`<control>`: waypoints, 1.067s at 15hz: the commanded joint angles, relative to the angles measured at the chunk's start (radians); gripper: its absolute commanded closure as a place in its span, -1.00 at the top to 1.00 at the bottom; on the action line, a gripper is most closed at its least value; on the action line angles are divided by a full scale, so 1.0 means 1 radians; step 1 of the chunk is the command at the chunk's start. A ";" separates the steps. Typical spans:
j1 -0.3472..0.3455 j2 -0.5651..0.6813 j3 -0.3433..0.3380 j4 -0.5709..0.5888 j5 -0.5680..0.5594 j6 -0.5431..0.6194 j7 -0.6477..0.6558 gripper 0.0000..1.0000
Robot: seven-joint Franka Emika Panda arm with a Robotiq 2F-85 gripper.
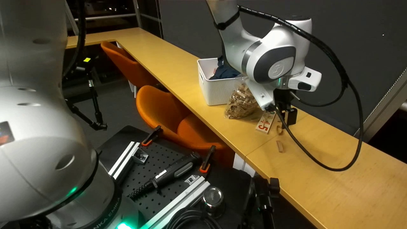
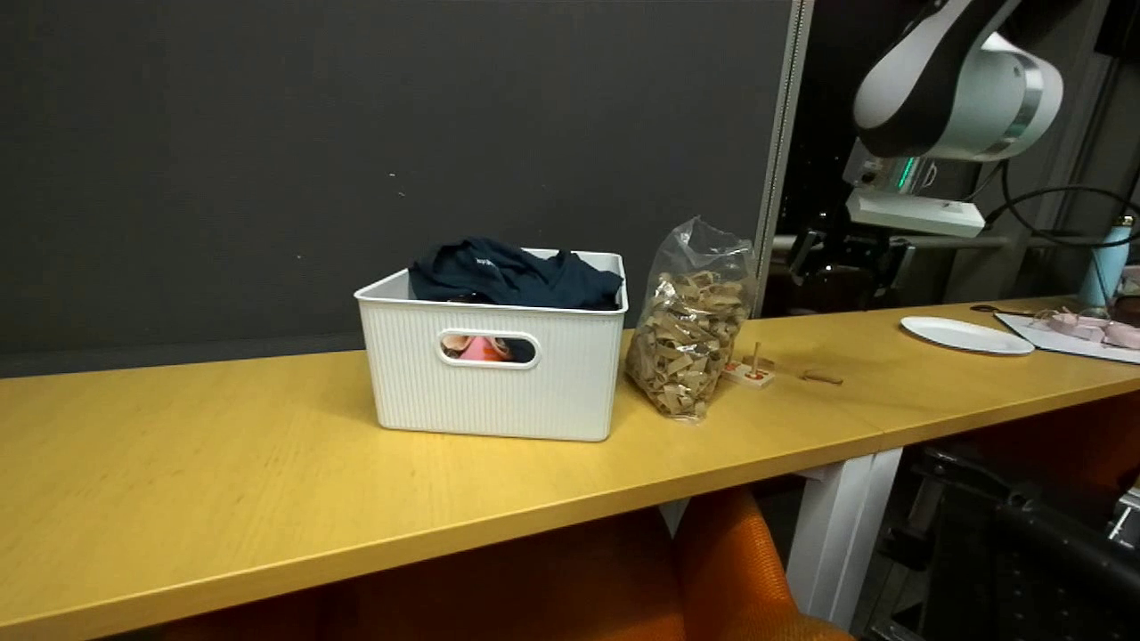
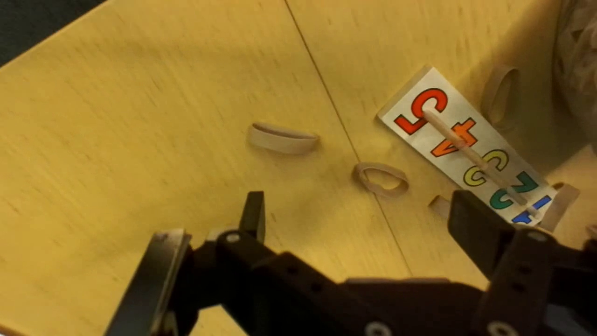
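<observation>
Gripper (image 3: pixel 357 210) hangs over the table (image 3: pixel 163 130), jaws spread wide apart. From it in the wrist view: ring (image 3: pixel 392 192) at 1 o'clock, band (image 3: pixel 280 143) between 10 and 11, number board (image 3: pixel 480 137) with peg (image 3: pixel 468 151) at 2, bag (image 3: pixel 580 70) past that, also 2. In an exterior view, bag sits at 3 o'clock of the white bin (image 2: pixel 490 392), dark cloth (image 2: pixel 508 276) inside

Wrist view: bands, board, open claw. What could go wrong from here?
If lowered, the open claw could clip the peg on the board. The thin bands might slip or get squashed in a grip. The cable hangs in a wide loop and could snag.
</observation>
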 commanded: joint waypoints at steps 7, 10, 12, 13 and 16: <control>-0.055 0.225 0.133 0.183 0.110 0.042 -0.117 1.00; -0.059 0.259 0.136 0.224 0.105 0.035 -0.117 1.00; -0.060 0.277 0.136 0.247 0.103 0.031 -0.116 1.00; -0.059 0.282 0.136 0.254 0.102 0.029 -0.116 1.00; -0.051 0.303 0.136 0.283 0.098 0.021 -0.110 1.00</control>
